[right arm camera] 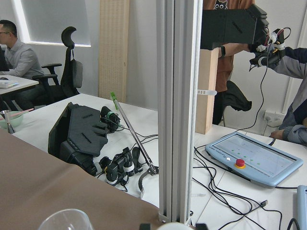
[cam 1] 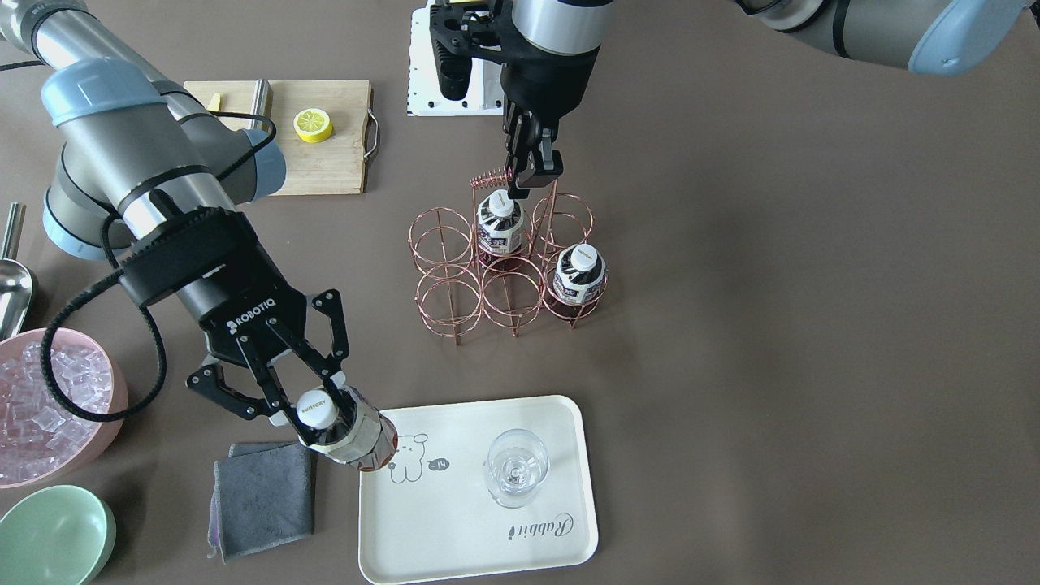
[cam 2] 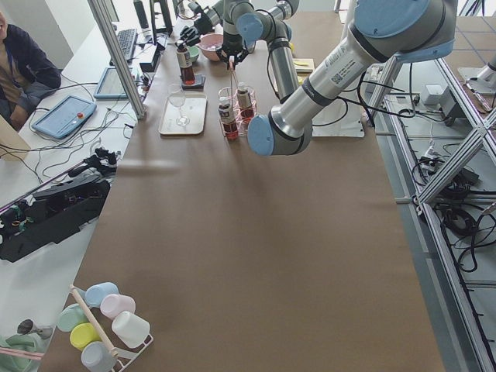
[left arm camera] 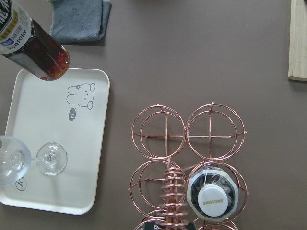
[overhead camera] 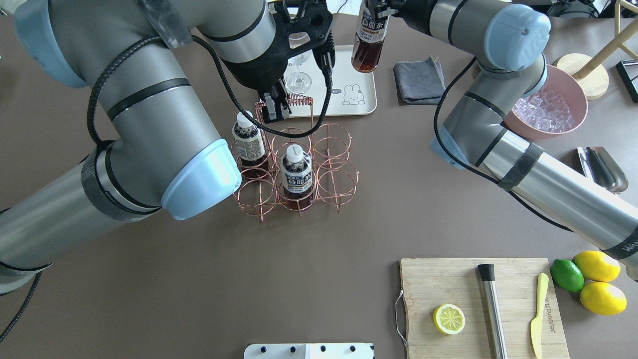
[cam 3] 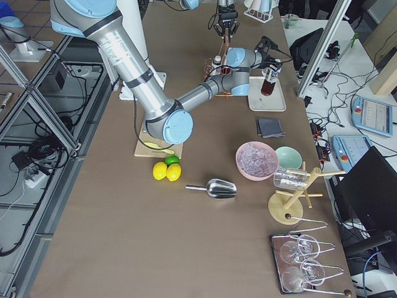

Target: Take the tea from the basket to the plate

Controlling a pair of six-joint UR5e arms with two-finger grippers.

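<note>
My right gripper [cam 1: 314,401] is shut on a tea bottle [cam 1: 351,435] near its white cap. It holds the bottle tilted, base above the corner of the cream plate [cam 1: 455,532] by the bear drawing; the bottle also shows in the overhead view [overhead camera: 369,42]. My left gripper [cam 1: 533,179] is shut on the coiled handle [cam 1: 490,176] of the copper wire basket [cam 1: 443,292]. Two more tea bottles [cam 1: 497,223] [cam 1: 578,272] stand in the basket's cells. A clear stemmed glass [cam 1: 516,467] stands on the plate.
A grey cloth [cam 1: 264,496] lies beside the plate. A pink bowl of ice [cam 1: 49,406], a green bowl [cam 1: 53,536] and a metal scoop [cam 1: 12,284] are at the right arm's side. A cutting board [cam 1: 325,162] holds a lemon half [cam 1: 313,124].
</note>
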